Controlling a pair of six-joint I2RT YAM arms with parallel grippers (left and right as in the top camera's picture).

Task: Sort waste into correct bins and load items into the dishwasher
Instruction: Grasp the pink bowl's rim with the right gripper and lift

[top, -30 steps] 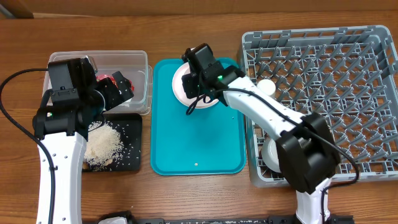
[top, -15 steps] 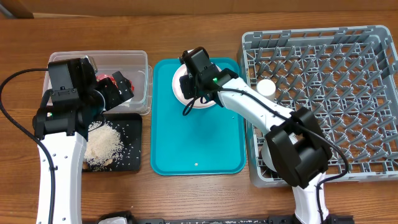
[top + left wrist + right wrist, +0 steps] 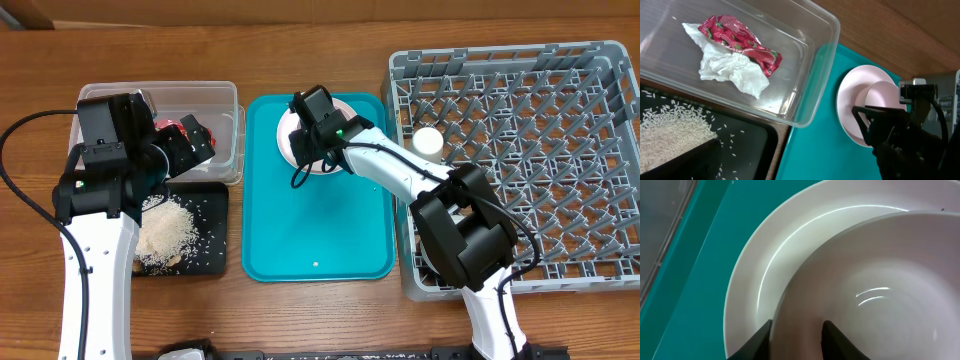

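A pale pink bowl stacked on a pale pink plate sits at the back of a teal tray (image 3: 315,230). My right gripper (image 3: 797,335) is open, its jaws either side of the smaller upper bowl's (image 3: 880,280) rim. The plate (image 3: 752,285) lies beneath. From overhead, the right gripper (image 3: 303,140) covers most of the stack. My left gripper (image 3: 200,140) hangs open and empty over the clear tub (image 3: 225,100), which holds the red wrapper (image 3: 740,42) and white napkin (image 3: 732,72). Rice (image 3: 165,230) lies in the black tray (image 3: 215,230). The grey dish rack (image 3: 540,130) stands at the right.
A small white cup (image 3: 428,140) stands at the rack's left side, and a white bowl (image 3: 432,245) shows partly under my right arm near its front left corner. The teal tray lies between the bins and the rack. Brown wooden table all around.
My right gripper has lowered toward the bowl and plate, with its arm folding in closer, and its jaws have narrowed a little. The left arm has not moved.
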